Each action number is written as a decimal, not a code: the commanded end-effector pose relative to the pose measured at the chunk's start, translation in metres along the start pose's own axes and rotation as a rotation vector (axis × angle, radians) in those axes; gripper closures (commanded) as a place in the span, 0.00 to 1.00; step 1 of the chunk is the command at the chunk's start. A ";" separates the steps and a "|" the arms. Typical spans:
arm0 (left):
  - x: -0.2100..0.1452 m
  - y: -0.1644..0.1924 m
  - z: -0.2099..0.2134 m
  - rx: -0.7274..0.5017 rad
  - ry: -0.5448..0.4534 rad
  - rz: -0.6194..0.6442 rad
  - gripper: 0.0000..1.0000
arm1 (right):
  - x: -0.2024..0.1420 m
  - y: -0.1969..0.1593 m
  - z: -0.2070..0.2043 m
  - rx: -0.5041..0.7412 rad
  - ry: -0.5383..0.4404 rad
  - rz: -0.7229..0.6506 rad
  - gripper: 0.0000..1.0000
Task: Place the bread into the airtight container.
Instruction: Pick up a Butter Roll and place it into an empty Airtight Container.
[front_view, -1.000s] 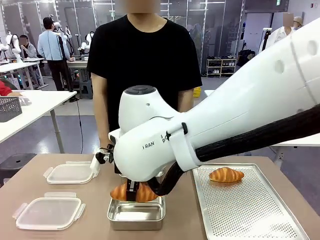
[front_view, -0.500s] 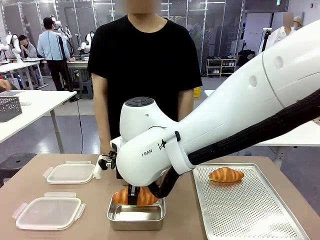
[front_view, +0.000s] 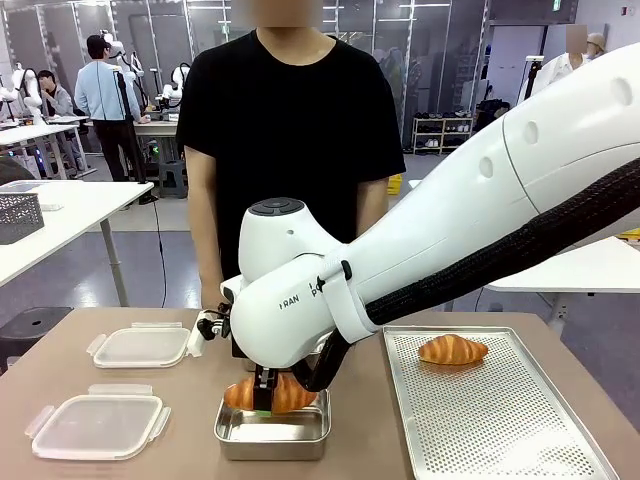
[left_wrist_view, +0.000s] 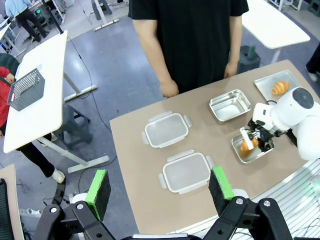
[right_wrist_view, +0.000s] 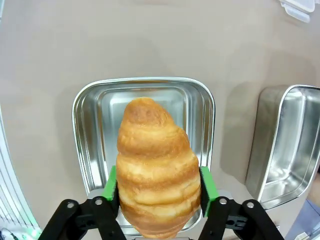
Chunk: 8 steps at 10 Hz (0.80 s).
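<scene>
we're pinching the bread (right_wrist_view: 155, 150) in our right tool (right_wrist_view: 158, 189) over the container (right_wrist_view: 95, 130) at the table (front_view: 358, 440)'s near edge; lowering and releasing looks next.

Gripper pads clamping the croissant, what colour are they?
Green pads, on either side of the golden-brown croissant; the right wrist view shows them best.

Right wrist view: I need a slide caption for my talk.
Right pincer grips a croissant over the open steel container, with a second container alongside.
</scene>
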<state>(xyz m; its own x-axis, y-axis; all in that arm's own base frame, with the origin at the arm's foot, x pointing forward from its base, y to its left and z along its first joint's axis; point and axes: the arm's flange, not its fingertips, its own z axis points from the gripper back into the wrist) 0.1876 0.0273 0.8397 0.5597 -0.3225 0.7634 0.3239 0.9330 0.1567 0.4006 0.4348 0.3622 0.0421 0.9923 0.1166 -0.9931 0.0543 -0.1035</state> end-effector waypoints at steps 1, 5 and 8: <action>0.001 0.001 0.000 0.000 0.000 0.000 0.00 | 0.000 -0.003 0.002 0.006 0.026 -0.022 0.16; 0.001 0.001 0.000 0.000 0.000 0.000 0.00 | 0.001 -0.007 0.004 0.006 0.022 -0.035 0.00; 0.001 0.001 0.000 0.000 0.000 0.000 0.00 | -0.004 -0.006 0.002 0.007 0.013 -0.011 0.00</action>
<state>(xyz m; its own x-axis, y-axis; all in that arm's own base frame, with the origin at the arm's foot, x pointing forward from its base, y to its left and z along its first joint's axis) 0.1876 0.0273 0.8397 0.5597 -0.3225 0.7634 0.3240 0.9330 0.1567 0.4079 0.4308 0.3662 0.0607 0.9928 0.1030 -0.9923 0.0712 -0.1017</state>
